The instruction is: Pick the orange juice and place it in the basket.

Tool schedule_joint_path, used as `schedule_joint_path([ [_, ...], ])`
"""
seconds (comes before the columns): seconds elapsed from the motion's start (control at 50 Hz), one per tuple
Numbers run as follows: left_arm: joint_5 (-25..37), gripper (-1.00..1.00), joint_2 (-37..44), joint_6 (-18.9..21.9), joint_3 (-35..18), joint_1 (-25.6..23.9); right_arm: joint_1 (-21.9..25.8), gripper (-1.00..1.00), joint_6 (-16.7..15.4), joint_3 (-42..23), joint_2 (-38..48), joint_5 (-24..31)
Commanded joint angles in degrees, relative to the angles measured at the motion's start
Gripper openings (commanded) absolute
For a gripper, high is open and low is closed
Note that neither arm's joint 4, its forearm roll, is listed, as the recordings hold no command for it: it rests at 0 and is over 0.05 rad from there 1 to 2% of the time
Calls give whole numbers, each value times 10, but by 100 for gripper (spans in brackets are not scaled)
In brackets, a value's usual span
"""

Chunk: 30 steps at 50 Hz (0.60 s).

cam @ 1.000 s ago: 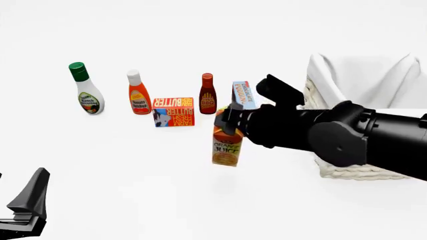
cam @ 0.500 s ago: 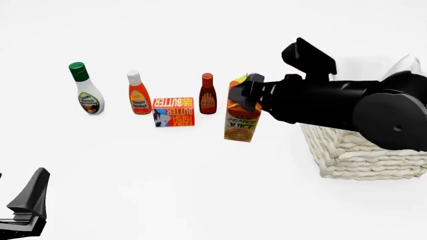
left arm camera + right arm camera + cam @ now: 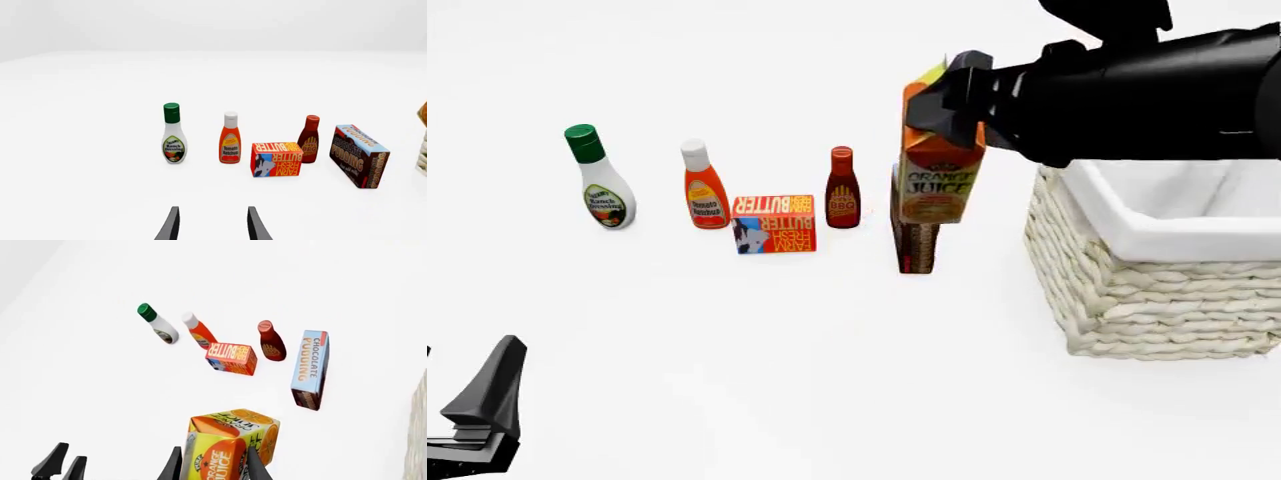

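Your right gripper: clamped on the top of the orange juice, fingers either side of the gable; in the right wrist view the two fingertips bracket the carton top. Carton hangs upright, clear of the table, held in the air just left of the basket in the front view, not yet over its rim. Your left gripper: low at the near-left corner of the front view, well apart from all goods; left wrist view shows its two fingers parted w/ a clear gap, nothing between them. Basket: cream woven wicker, white cloth liner folded over the rim, at the right of the table; the right arm crosses above it. Other stock, far side, left to right in the front view: ranch dressing bottle, green cap, upright; tomato ketchup bottle, white cap, upright; butter box, just in front of and between ketchup and BBQ; BBQ sauce bottle, upright; chocolate pudding box, upright, partly hidden behind the hanging carton in the front view, seen whole in the left wrist view.
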Motion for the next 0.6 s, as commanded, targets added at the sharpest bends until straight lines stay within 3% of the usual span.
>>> schedule_joint_path([
  [0.02, 0, 100, 0, 0, 0, 0, -9, -100, -29, -79, -10, 77],
  [0.04, 0, 100, 0, 0, 0, 0, -18, -100, -44, -88, -6, 88],
  [0.06, 0, 100, 0, 0, 0, 0, -14, -100, -35, -91, -11, 90],
  [0.3, 0, 100, 0, 0, 0, 0, -67, -100, -79, -151, -14, 148],
  [0.6, 0, 100, 0, 0, 0, 0, -134, -100, -93, -150, -42, 165],
])
